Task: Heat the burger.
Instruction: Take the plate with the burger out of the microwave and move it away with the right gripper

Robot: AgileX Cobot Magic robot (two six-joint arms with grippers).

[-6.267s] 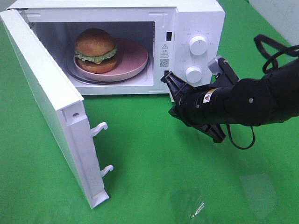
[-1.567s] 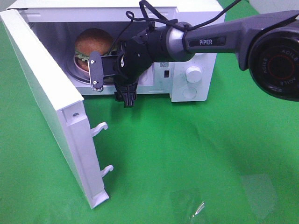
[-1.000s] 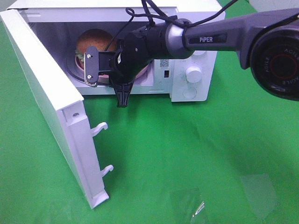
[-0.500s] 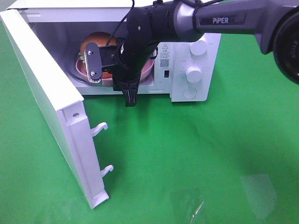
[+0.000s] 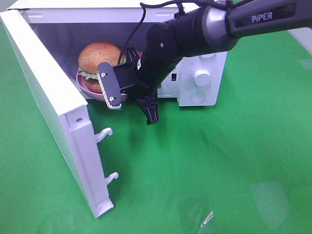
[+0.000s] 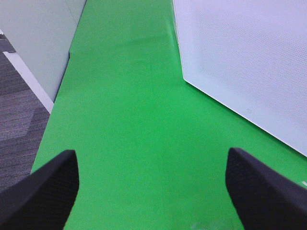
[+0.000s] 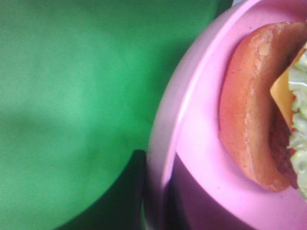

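Observation:
The burger (image 5: 99,54), a golden-brown bun with a lettuce frill, sits on the pink plate (image 5: 87,86) at the mouth of the open white microwave (image 5: 213,92). My right gripper (image 5: 129,92) reaches in from the right and is shut on the plate's front-right rim. In the right wrist view, the plate's rim (image 7: 168,134) and the burger's lower bun (image 7: 244,105) fill the right side. My left gripper (image 6: 152,191) hangs over bare green cloth, open, with nothing between its black fingertips (image 6: 45,191).
The microwave door (image 5: 46,100) stands wide open at the left, its two latch hooks (image 5: 103,134) pointing right. Two knobs (image 5: 202,77) are on the control panel. A clear plastic scrap (image 5: 207,218) lies on the green cloth near the front. A white perforated panel (image 6: 249,62) is beside the left gripper.
The right arm has drawn back toward the front and dropped lower. The pink plate and burger have come forward with it, toward the microwave's opening. The left gripper has not changed.

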